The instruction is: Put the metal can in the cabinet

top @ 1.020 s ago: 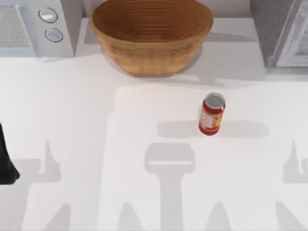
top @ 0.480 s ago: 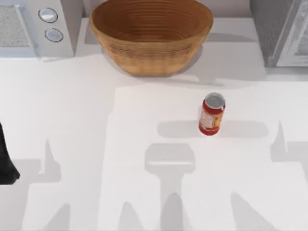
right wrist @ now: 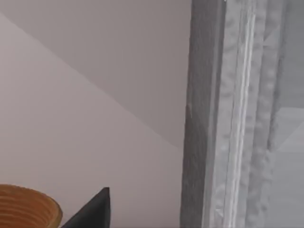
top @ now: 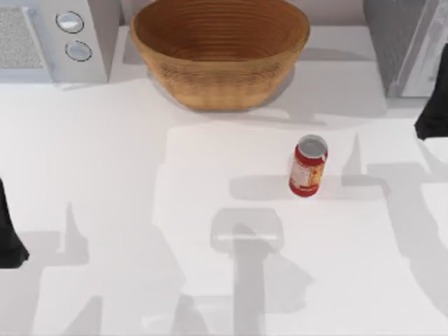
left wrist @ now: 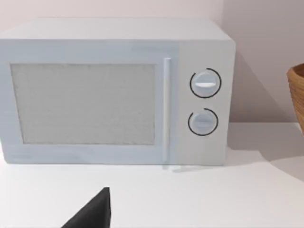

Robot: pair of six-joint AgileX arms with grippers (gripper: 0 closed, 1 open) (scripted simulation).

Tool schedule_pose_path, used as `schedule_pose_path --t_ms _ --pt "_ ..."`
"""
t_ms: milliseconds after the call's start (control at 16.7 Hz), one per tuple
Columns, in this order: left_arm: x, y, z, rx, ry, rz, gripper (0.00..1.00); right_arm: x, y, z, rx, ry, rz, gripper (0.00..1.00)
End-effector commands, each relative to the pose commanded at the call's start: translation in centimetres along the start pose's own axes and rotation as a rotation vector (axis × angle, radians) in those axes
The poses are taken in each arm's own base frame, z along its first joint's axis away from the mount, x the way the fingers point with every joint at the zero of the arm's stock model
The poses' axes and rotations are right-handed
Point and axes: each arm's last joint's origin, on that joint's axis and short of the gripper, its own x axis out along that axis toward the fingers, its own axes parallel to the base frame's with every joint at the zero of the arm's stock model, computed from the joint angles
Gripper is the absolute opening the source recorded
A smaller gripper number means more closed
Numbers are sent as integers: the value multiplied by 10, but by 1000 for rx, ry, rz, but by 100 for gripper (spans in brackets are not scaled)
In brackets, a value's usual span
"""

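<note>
White tabletop [top: 105, 175]: upright metal can [top: 308, 166] at 8 o'clock from nearer right arm [top: 434, 115], jaw state indeterminate.

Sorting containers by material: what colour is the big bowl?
The wicker bowl is warm orange-brown with ridged rings, best seen in the top view.

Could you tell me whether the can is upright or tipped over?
Upright: the can stands on the table, silver top facing up, apart from the bowl.
</note>
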Motion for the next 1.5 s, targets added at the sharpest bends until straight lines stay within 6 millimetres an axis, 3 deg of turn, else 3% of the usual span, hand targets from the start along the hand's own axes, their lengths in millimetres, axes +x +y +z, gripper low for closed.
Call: schedule_pose_path --t_ms 180,360,720,900,1080,1500 --pt "0 0 0 0 0 0 100 23 36 -22 16 10 -1 100" --pt "0 0 0 0 0 0 100 35 75 -57 29 35 -3 100" --pt "0 0 0 0 0 0 100 18 132 -144 40 106 -14 100" --pt "0 0 0 0 0 0 100 0 145 -181 37 137 -22 100" --pt "0 0 0 0 0 0 100 -15 150 -205 33 158 -29 100" --pt "0 0 0 0 0 0 100 -20 151 -214 31 166 -31 100"
